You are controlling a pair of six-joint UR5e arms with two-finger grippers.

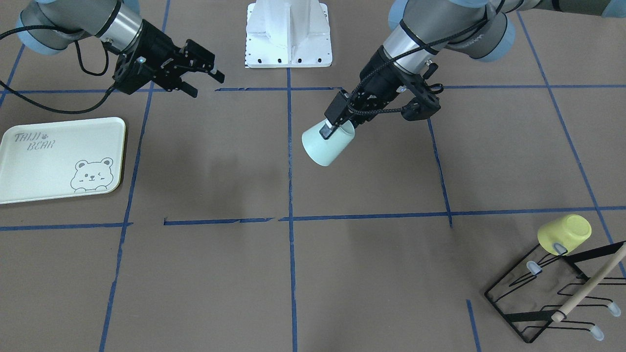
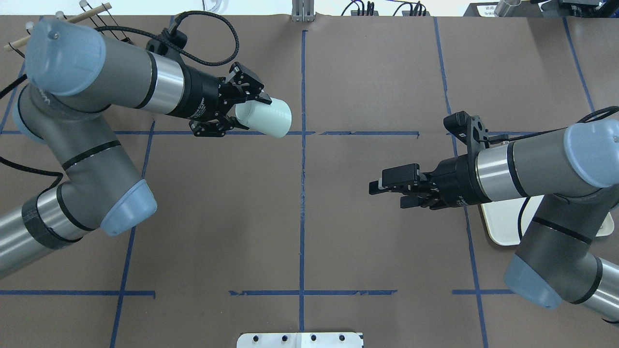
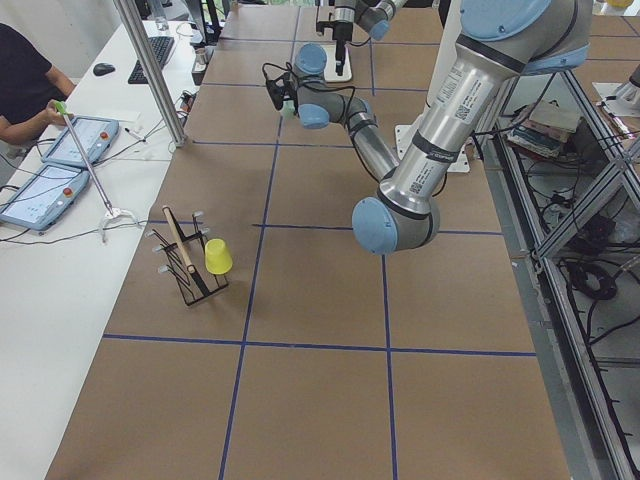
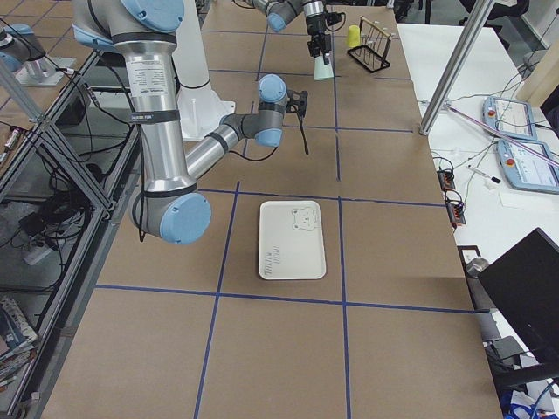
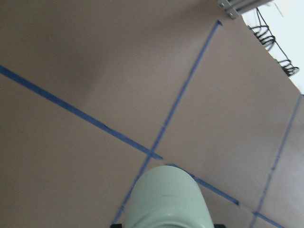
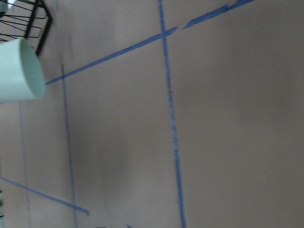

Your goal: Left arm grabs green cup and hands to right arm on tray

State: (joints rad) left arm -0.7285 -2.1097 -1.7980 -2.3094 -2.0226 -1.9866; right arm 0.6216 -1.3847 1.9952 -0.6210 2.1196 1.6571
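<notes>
Mid-handover: my left pincer (image 2: 251, 114) clamps the pale mint-green plastic tumbler (image 2: 267, 117) aloft; next, meet my wide-open right pincer (image 2: 387, 195) midway.

A pale mint-green plastic cup (image 1: 325, 144) hangs tilted above the brown paper-covered table (image 1: 371, 274), clamped in the black two-finger left gripper (image 2: 251, 113), just on the robot's left of the centre line. The black two-finger right gripper (image 2: 387, 193) faces it from across that line, well apart. A flat cream rectangular tray (image 1: 29, 166) lies at the robot's right. On the robot's left, at the table's far side, a yellow plastic cup (image 1: 565, 233) sits upturned on a black wire rack (image 1: 528, 316).
</notes>
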